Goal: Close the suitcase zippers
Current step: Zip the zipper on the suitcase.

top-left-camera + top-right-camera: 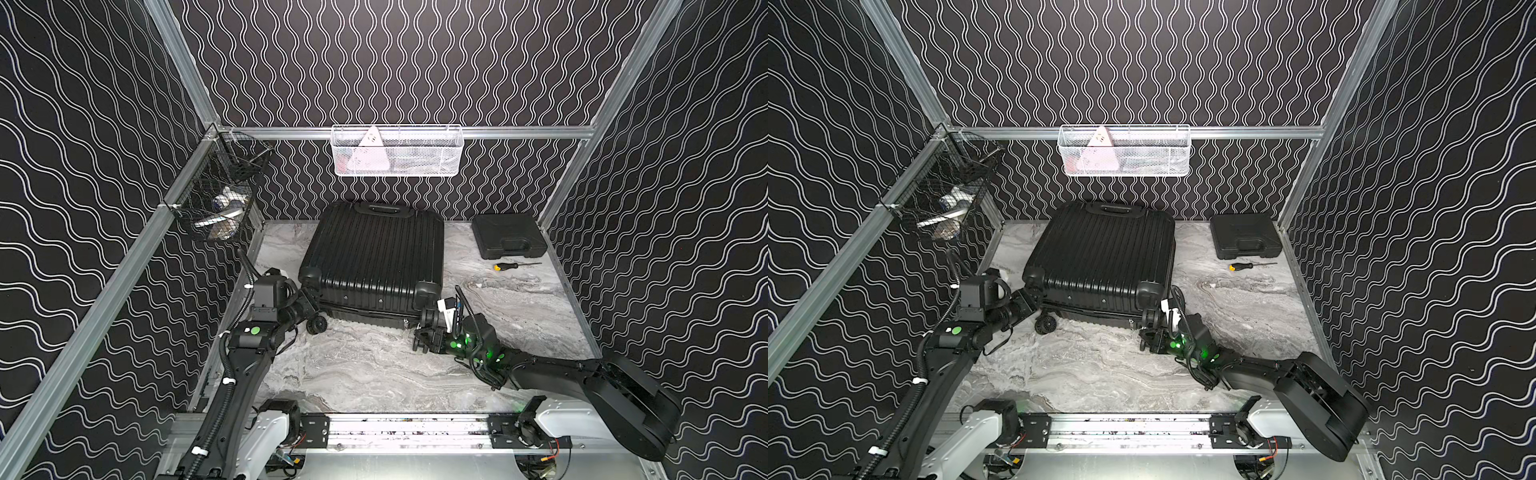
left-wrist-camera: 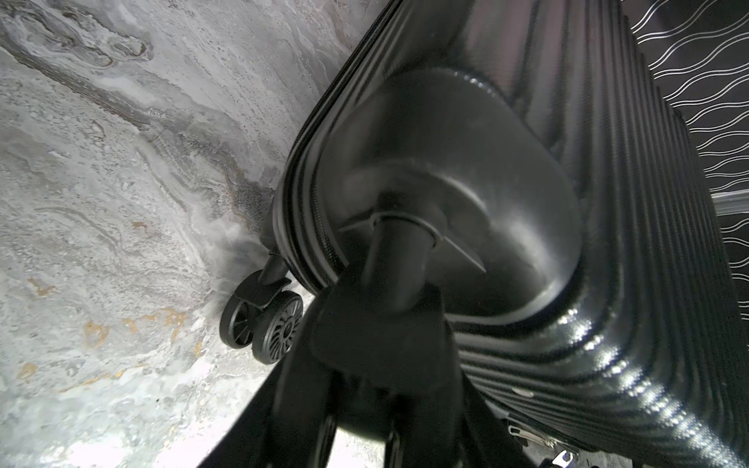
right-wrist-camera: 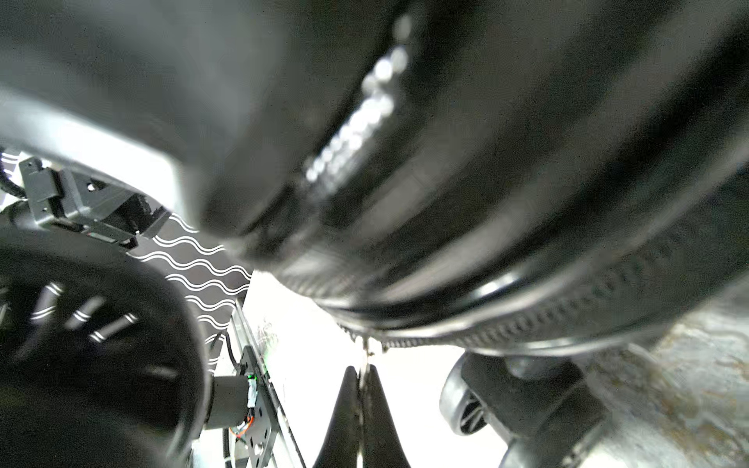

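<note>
Your large black ribbed hard-shell suitcase (image 1: 374,253) lies flat toward the back of the grey marbled table (image 1: 374,374), with its wheels facing you. Your left gripper (image 1: 309,302) clamps the black caster (image 2: 395,259) at the near left corner. Your right gripper (image 3: 366,375) has its jaws pressed together, pinching the small metal pull (image 3: 368,351) of the thin black zipper track (image 3: 527,324) along the near edge.

Both matte blk: left arm (image 1: 245,365), right arm (image 1: 552,370). L has corrugated conduit (image 1: 230,365) w/ white zip ties (image 1: 227,380) and a green sticker (image 1: 254,330). R has green LEDs (image 1: 490,356). Bases (image 1: 270,432) white. Right gripper (image 3: 363,370) fingers (image 3: 344,405) blk, tapered.
</note>
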Motion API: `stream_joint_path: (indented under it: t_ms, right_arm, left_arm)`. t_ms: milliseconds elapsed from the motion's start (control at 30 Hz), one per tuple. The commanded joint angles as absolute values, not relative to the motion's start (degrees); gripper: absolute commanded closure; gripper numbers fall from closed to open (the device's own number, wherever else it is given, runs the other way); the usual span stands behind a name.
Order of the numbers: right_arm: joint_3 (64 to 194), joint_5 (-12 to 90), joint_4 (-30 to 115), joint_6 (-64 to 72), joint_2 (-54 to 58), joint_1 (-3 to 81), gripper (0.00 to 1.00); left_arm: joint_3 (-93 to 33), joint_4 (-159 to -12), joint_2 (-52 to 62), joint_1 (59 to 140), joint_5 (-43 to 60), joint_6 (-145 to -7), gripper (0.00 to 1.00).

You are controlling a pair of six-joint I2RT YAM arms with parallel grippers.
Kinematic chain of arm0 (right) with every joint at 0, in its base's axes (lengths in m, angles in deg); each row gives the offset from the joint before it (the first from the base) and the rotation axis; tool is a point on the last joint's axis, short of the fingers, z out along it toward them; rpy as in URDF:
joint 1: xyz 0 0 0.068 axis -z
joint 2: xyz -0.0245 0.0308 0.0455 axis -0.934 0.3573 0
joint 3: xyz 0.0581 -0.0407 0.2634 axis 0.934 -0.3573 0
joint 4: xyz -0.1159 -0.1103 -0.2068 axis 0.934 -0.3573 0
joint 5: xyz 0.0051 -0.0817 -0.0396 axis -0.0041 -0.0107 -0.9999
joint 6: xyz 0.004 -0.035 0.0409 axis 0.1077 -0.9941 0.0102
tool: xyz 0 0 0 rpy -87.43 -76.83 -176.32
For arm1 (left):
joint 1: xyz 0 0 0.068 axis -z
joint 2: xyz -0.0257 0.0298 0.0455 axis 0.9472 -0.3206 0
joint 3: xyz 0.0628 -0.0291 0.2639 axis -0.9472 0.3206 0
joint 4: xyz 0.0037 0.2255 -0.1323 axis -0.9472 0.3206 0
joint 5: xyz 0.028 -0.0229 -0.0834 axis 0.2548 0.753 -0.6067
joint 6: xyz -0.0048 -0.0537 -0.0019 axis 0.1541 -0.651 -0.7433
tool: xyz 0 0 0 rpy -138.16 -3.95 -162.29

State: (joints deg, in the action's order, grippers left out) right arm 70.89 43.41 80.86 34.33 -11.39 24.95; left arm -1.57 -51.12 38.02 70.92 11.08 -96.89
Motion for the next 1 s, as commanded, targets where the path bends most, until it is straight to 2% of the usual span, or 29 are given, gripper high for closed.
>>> stream_joint_path:
  t_ms: [0,400,667,767,967]
  right_arm:
    - [71.76,55.89,86.89,32.77,-10.76,24.18,1.00]
    - [71.32,62.93,93.56,33.44,-8.79,23.91,1.00]
    - [71.63,63.50,95.81,34.12,-6.98,23.54,1.00]
    - [71.26,58.74,88.62,31.48,-10.03,23.54,1.00]
    - [72.46,41.53,62.19,23.79,-20.43,23.63,1.00]
  left_arm:
    - [-1.58,-56.32,37.76,72.26,0.70,-99.15,0.70]
    - [-1.49,-56.98,37.05,73.06,0.56,-99.34,0.70]
    - [-2.00,-56.87,36.79,73.24,0.28,-98.85,0.70]
    - [-2.40,-55.80,36.72,73.24,1.12,-97.48,0.67]
    - [-1.40,-56.75,37.20,73.24,0.47,-95.92,0.55]
